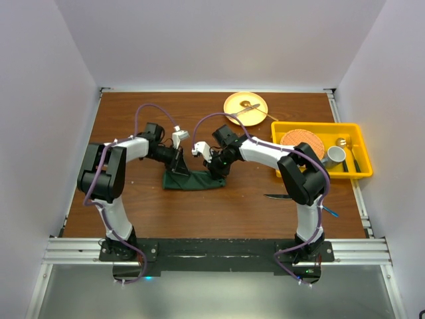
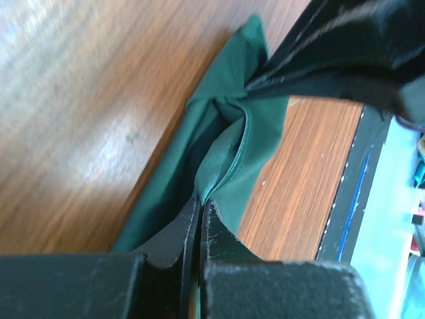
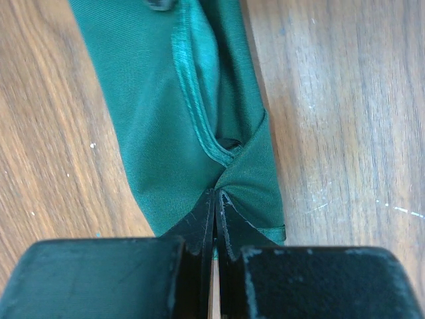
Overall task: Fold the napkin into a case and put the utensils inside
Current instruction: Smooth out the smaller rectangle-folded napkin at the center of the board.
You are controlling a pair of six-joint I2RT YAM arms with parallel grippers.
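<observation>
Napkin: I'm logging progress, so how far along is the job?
Done: the napkin is folded into a narrow strip. In hand: the left gripper and right gripper are each shut on one end. To do: the knife and blue fork lie on the table, not inside.

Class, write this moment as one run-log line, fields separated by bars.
left gripper: shut on napkin | right gripper: shut on napkin | napkin: bunched into narrow strip on table

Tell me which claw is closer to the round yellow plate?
Right. The right claw pinches the dark green cloth napkin nearer the round yellow plate; the left claw pinches its other end, farther off.
</observation>
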